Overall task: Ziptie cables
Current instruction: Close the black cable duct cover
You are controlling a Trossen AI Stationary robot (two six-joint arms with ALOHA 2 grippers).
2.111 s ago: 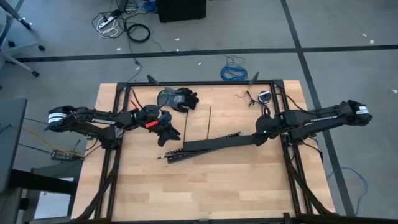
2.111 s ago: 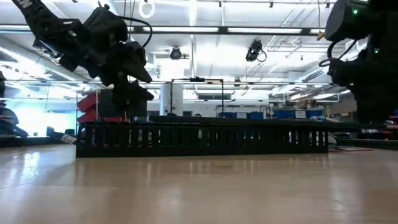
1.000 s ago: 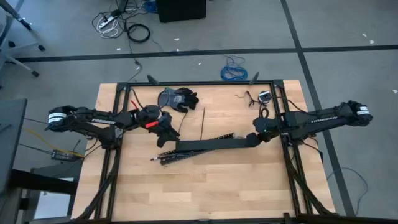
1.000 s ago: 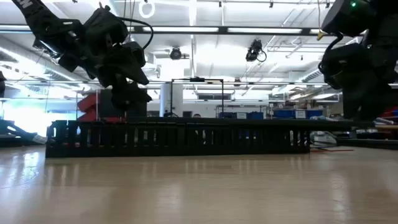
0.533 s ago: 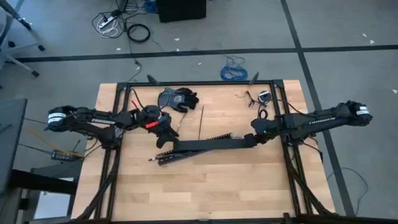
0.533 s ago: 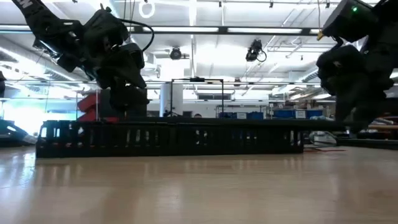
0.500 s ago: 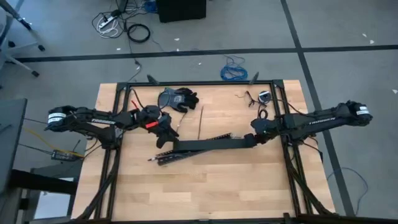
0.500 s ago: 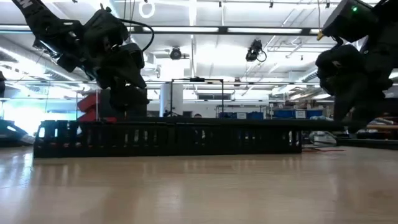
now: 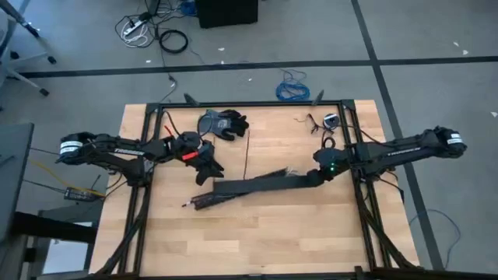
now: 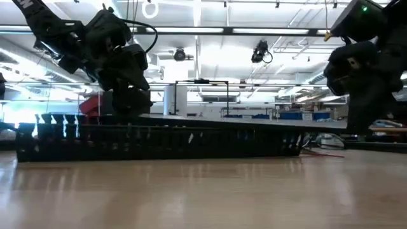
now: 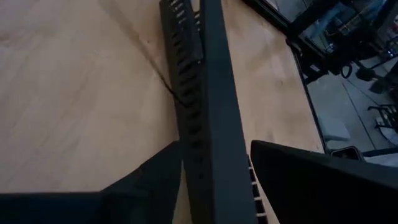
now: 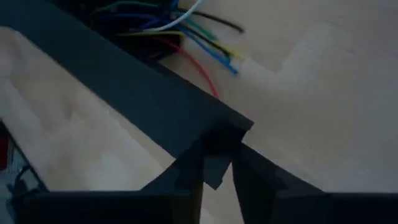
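From my left wrist camera I see a long black slotted duct running across the pale wooden tabletop. One side wall shows a row of narrow slots, and a flat dark strip lies along its top. A thin dark line crosses the wood from about ten o'clock and meets the duct's wall. My left gripper straddles the duct, one dark finger on the slotted side, the other at about four o'clock. Past the table's edge, toward one o'clock, dark frame bars stand over grey floor.
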